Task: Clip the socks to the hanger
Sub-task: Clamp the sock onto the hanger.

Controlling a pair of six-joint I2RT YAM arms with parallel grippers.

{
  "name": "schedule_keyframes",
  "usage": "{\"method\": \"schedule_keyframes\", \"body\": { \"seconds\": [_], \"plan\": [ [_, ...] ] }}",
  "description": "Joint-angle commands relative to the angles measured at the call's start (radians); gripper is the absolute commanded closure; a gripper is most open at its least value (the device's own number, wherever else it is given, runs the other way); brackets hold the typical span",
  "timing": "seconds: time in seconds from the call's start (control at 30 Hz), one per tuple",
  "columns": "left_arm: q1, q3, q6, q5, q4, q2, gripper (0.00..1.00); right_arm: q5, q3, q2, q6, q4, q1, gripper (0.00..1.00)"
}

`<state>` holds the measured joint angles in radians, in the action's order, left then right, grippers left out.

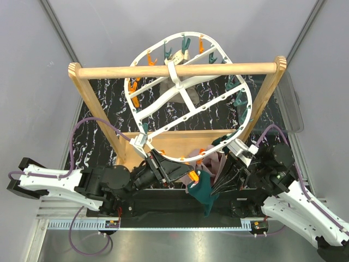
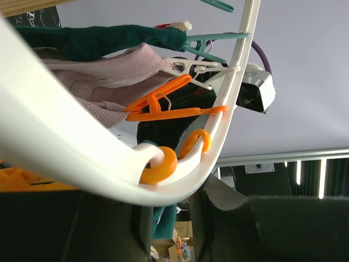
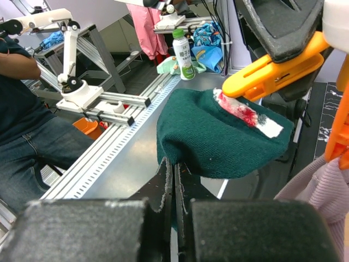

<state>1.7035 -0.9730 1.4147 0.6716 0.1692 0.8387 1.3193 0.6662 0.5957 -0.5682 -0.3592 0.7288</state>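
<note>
Right fingers (image 3: 240, 229) pressed together at lower centre, against teal sock (image 3: 218, 136) hem; catch not confirmed. Orange clip (image 3: 272, 71) still held open at sock's edge. Orange clip pinched by left fingers (image 2: 272, 229); to be held steady until sock is in its bite

One white hanger (image 1: 162, 102), one wooden rail stand (image 1: 180, 70), two dark teal socks (image 1: 203, 192), one mauve-pink sock (image 1: 217, 164) in view.
</note>
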Motion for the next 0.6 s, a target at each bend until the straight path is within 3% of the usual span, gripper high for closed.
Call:
{"method": "schedule_keyframes", "body": {
  "seconds": [0.0, 0.3, 0.57],
  "plan": [
    [0.002, 0.005, 0.032, -0.017, -0.066, -0.012, 1.0, -0.025, 0.029, 0.021, 0.05, 0.02, 0.012, 1.0],
    [0.004, 0.003, 0.023, -0.009, -0.048, -0.013, 1.0, -0.028, 0.091, 0.026, 0.064, 0.02, 0.012, 1.0],
    [0.002, -0.003, 0.023, -0.007, -0.042, -0.007, 1.0, -0.022, 0.085, 0.032, -0.027, -0.09, 0.012, 1.0]
  ]
}}
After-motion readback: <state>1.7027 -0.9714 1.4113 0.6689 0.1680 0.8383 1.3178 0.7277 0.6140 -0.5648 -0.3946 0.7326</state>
